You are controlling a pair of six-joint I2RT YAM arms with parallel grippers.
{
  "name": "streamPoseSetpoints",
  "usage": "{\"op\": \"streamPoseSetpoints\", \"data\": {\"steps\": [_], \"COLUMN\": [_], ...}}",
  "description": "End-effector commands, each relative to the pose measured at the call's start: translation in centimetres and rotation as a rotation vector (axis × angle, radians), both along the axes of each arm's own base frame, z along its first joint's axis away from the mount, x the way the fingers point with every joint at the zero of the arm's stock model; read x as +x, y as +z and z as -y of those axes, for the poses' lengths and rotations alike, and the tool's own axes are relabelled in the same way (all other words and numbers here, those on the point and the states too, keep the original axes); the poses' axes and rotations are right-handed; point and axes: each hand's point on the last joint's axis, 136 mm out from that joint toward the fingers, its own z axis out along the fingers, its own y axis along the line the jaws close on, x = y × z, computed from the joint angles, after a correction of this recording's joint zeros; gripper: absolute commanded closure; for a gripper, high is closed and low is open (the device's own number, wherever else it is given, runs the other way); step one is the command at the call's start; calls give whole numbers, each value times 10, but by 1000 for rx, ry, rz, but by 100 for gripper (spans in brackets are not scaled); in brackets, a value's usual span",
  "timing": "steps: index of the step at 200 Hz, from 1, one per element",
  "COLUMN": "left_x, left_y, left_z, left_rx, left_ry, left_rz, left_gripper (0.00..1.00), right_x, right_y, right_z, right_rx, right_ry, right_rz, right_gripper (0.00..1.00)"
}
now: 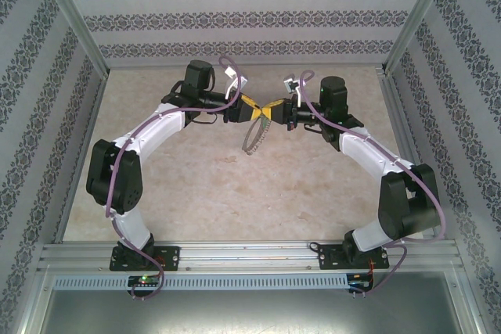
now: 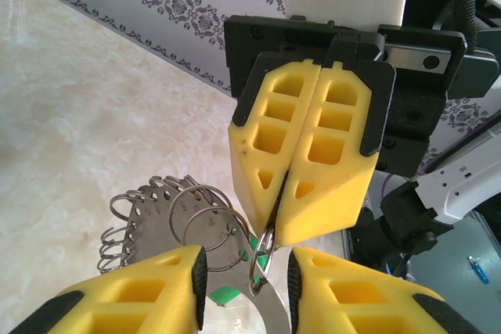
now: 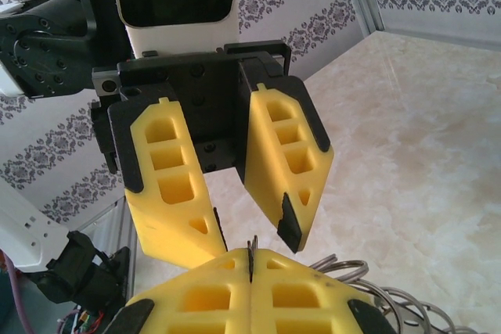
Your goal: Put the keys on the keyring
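Pinching a thin loop of the keyring (image 2: 153,213) between fully closed yellow fingers, the right gripper (image 3: 250,260) holds it above the table (image 1: 196,185), at its far middle. Facing it from the left, the left gripper (image 2: 246,265) stands parted, its fingers on either side of the ring's metal and the green-headed key (image 2: 227,296), clamping nothing that can be made out.
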Motion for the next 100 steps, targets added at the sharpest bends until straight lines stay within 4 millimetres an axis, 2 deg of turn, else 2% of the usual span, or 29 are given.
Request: {"op": "streamPoseSetpoints", "data": {"steps": [1,40,100], "left_x": [-3,-4,-8], "left_y": [7,9,6], "left_z": [6,11,14], "left_rx": [-38,-52,-55], "left_ry": [-46,-58,-75], "left_rz": [22,22,17], "left_gripper": [68,68,80], "right_x": [1,0,2], "right_y": [26,24,23], "right_z": [2,0,0], "right_rx": [28,28,24], "right_ry": [14,21,11], "right_rz": [94,91,89], "right_gripper": [100,100,100]}}
